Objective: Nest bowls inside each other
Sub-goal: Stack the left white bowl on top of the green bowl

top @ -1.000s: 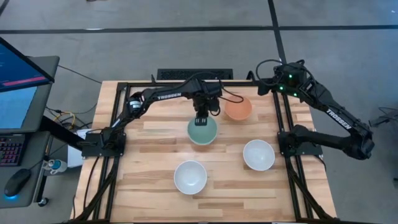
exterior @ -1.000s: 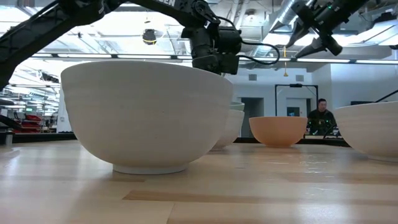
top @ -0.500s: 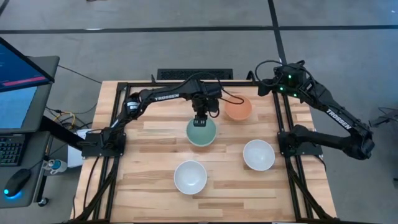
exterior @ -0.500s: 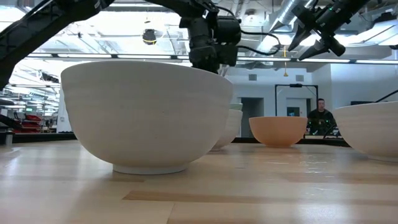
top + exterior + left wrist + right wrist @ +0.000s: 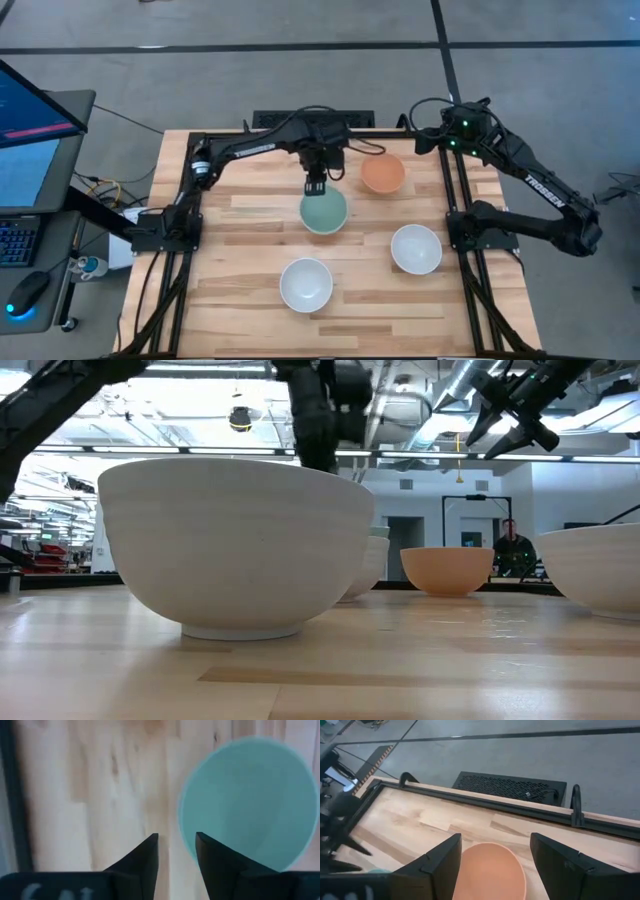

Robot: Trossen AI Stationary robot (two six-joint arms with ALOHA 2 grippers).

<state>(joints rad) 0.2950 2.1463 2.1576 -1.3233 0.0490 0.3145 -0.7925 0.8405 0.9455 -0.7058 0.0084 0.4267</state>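
Mint bowl (image 5: 324, 211) sits free, left fingers (image 5: 315, 188) released at its rim; right fingers (image 5: 492, 865) spread.

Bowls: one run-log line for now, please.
left hand open, above mint bowl rim | right hand open, up beside orange bowl | two white bowls loose

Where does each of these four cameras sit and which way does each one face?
High: overhead, straight down; both arms, the wooden table.
Low: table height, across the near white round bowl; both arms overhead.
Left wrist: looks down past the left gripper at the mint green bowl.
Right wrist: looks past the right gripper, open, at the orange bowl.
High and right wrist share the orange bowl.
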